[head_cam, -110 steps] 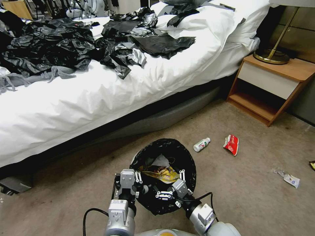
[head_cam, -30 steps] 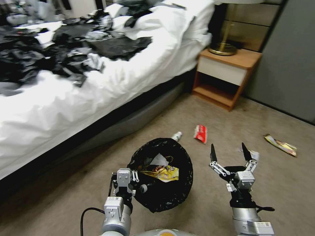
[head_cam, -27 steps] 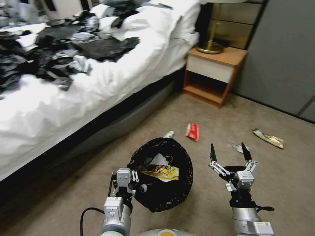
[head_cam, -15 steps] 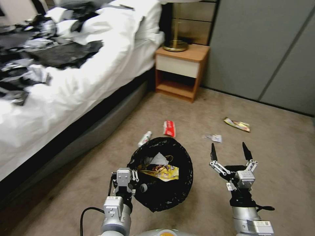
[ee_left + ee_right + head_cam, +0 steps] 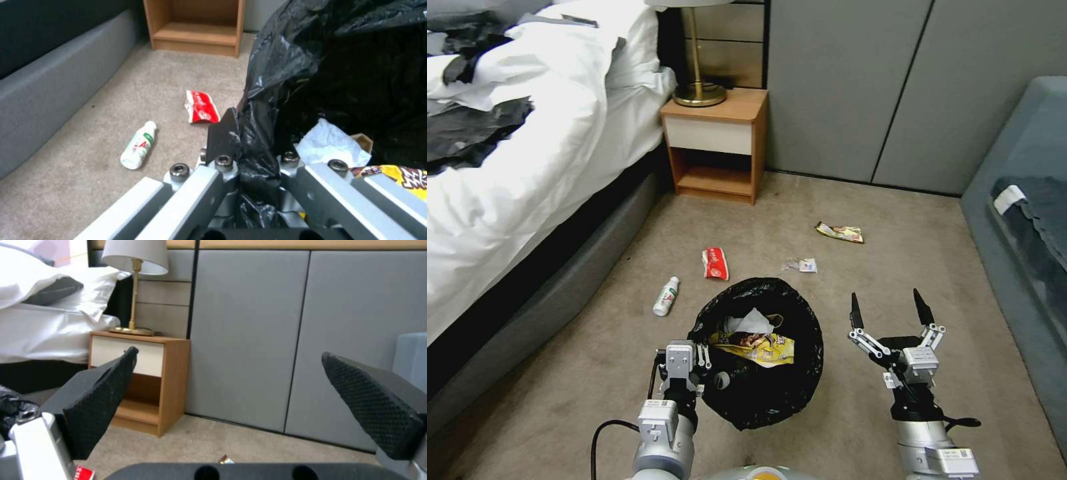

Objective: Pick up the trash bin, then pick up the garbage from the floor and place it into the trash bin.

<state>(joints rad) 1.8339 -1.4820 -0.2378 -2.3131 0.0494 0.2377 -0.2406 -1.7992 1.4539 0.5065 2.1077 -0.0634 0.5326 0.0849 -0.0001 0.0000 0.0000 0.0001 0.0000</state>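
Above the carpet, left gripper [image 5: 707,365] jaws clamped on the trash bin [image 5: 758,351] rim, right gripper [image 5: 888,311] beside it, jaws spread wide, empty, with bottle [image 5: 666,297] and red wrapper [image 5: 715,263] on the floor beyond

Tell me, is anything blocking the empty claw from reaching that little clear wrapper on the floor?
Nothing visible. The open right end effector hangs above bare carpet, and the small clear wrapper lies ahead of it. The trash bin, held by the left end effector, sits off to its side.

It is a bedroom: a bed [image 5: 507,167] with white bedding, a wooden nightstand [image 5: 715,143] with a lamp [image 5: 697,73], carpet floor [image 5: 894,240].
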